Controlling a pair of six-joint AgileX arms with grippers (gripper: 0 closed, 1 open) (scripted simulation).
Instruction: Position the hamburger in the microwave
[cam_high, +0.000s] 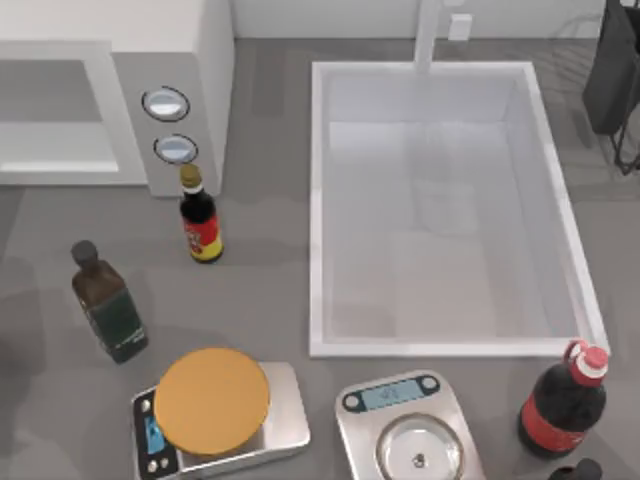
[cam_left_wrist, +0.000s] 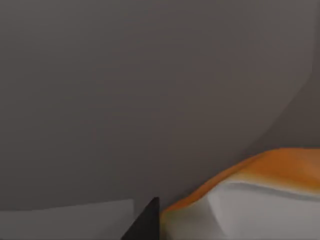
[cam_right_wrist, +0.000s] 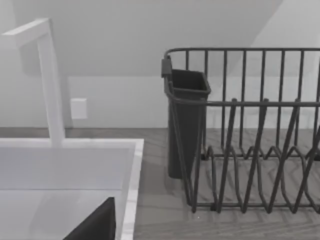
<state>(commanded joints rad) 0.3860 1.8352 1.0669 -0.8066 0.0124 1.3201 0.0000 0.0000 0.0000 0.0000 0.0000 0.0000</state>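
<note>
Two wrist views plus an overhead of a grey kitchen counter. Placed microwave (cam_high: 210, 60) at top view's upper left, grey cavity open, two knobs on its panel, w/ a small sauce bottle (cam_high: 201, 221) just in front. Caught hamburger (cam_left_wrist: 280, 167) partly in left wrist view: orange-brown curve over a pale underside, right beside dark tip of left gripper (cam_left_wrist: 147, 227), plain grey surface behind. Could not tell whether that gripper was spread or pinching the bun, nor whether the grey was counter or cavity. Pointed right gripper (cam_right_wrist: 95, 225) toward sink (cam_right_wrist: 132, 150) and dish rack (cam_right_wrist: 250, 135), apparently idle; grip state likewise could not be told. Judged step: approaching or reaching to grasp. Next move prob. called for taking hold, then clearing bottle and easing burger into cavity.
</note>
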